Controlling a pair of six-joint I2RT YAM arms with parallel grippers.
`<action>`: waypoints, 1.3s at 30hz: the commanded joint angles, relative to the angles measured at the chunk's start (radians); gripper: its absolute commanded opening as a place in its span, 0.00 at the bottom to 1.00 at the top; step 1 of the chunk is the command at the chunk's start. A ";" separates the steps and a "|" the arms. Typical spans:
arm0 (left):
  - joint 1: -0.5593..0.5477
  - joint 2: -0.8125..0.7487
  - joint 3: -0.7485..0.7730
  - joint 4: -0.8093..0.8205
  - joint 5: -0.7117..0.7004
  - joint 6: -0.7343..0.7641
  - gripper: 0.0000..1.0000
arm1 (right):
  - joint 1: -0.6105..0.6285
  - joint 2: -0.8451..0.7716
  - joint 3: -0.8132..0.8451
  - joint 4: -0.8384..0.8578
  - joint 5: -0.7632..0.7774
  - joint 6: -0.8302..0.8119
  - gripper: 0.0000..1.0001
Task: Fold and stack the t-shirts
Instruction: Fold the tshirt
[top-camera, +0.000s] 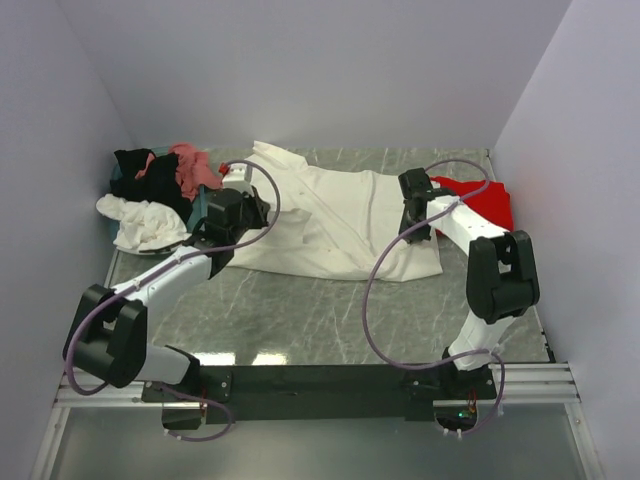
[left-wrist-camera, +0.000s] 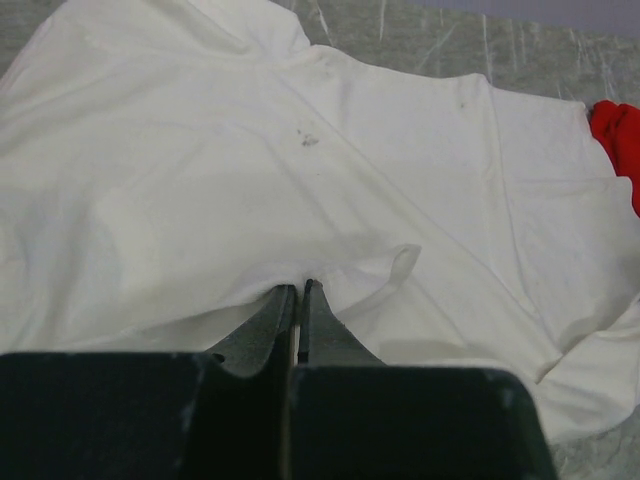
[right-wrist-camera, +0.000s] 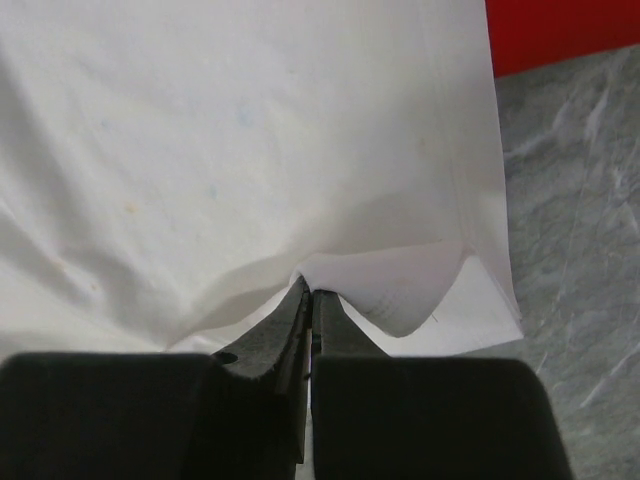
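A large cream t-shirt (top-camera: 330, 220) lies spread across the middle of the table. My left gripper (top-camera: 255, 210) is shut on a pinched fold at its left edge (left-wrist-camera: 300, 285). My right gripper (top-camera: 418, 232) is shut on a fold at its right hem (right-wrist-camera: 312, 290), near the corner. A red t-shirt (top-camera: 485, 200) lies at the back right, partly under my right arm; it also shows in the left wrist view (left-wrist-camera: 620, 135) and the right wrist view (right-wrist-camera: 560, 30). A heap at the back left holds black (top-camera: 135, 170), pink (top-camera: 190, 165) and white (top-camera: 145, 222) shirts.
The grey marbled table top (top-camera: 320, 320) is bare in front of the cream shirt. Pale walls close in the left, back and right sides. A black base rail (top-camera: 320, 380) runs along the near edge. Purple cables loop off both arms.
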 joint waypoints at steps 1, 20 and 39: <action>0.032 0.029 0.057 0.082 0.051 0.028 0.01 | -0.018 0.032 0.056 0.001 0.027 -0.024 0.00; 0.085 0.021 0.048 0.151 0.069 0.019 0.01 | -0.024 -0.072 0.057 -0.019 0.047 -0.032 0.00; 0.132 -0.062 -0.023 0.182 0.057 0.004 0.01 | -0.035 -0.118 -0.015 0.003 0.065 -0.015 0.00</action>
